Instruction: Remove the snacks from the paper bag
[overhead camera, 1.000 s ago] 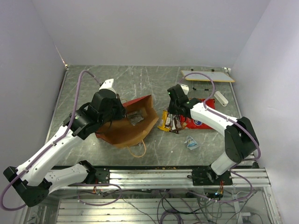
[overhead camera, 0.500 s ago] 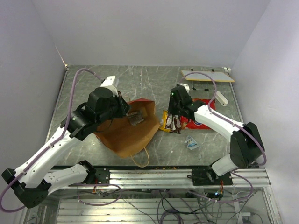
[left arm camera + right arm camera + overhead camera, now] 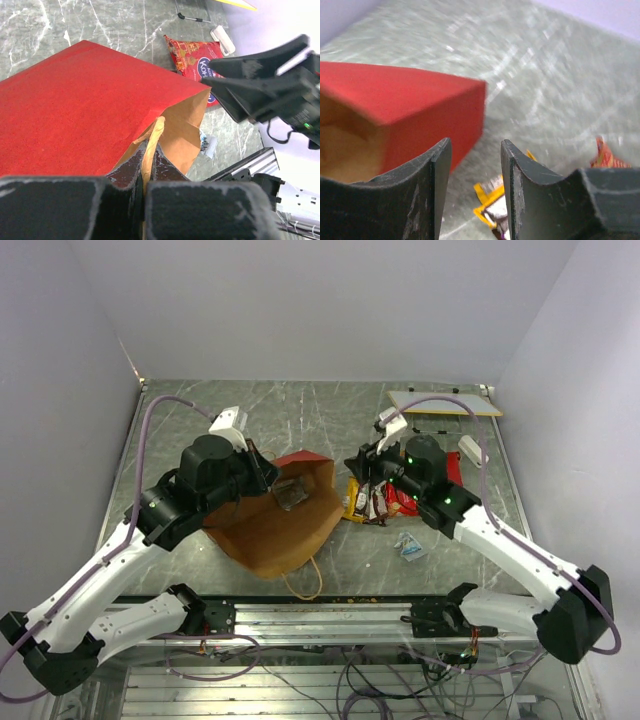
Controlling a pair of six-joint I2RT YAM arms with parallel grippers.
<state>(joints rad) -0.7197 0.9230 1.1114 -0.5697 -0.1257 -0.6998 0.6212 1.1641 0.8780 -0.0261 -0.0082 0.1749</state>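
1. Paper bag (image 3: 262, 532) rests on the tabletop (image 3: 320, 415), a silvery packet (image 3: 290, 492) inside.
2. Left tool (image 3: 148, 150) is clamped tight on its edge.
3. Right tool (image 3: 474, 150) gapes empty; snacks (image 3: 372, 502) lie just beside the bag.

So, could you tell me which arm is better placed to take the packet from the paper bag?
Right, probably: the right claw is open near the mouth of the paper bag, while the left claw is shut on its rim.
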